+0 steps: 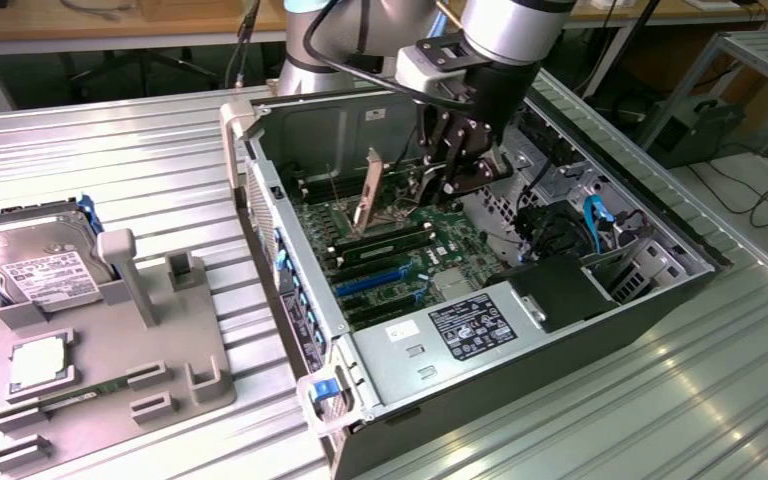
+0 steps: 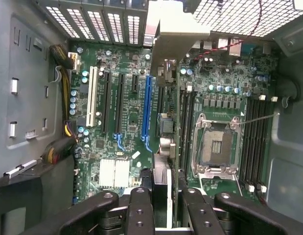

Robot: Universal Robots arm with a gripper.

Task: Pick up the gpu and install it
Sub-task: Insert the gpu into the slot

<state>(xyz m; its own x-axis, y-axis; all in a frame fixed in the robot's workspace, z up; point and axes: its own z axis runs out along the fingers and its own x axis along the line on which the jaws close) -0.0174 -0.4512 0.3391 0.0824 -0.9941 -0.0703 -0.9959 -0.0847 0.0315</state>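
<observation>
On the ribbed metal counter (image 1: 117,150) an open PC case (image 1: 651,290) lies. The tool (image 1: 462,178) grasps the gpu (image 1: 373,185) edge-on above the motherboard (image 2: 127,117); installing now, needing alignment with the blue slot (image 2: 148,105) toward nine o'clock.

We see a ribbed metal table (image 1: 144,160) carrying an open computer case (image 1: 598,330) lying on its side, motherboard facing up. Beside it, toward the exterior view's left, sits a grey parts holder (image 1: 117,370) with a hard drive (image 1: 37,265) and what may be a RAM stick (image 1: 84,395).
</observation>
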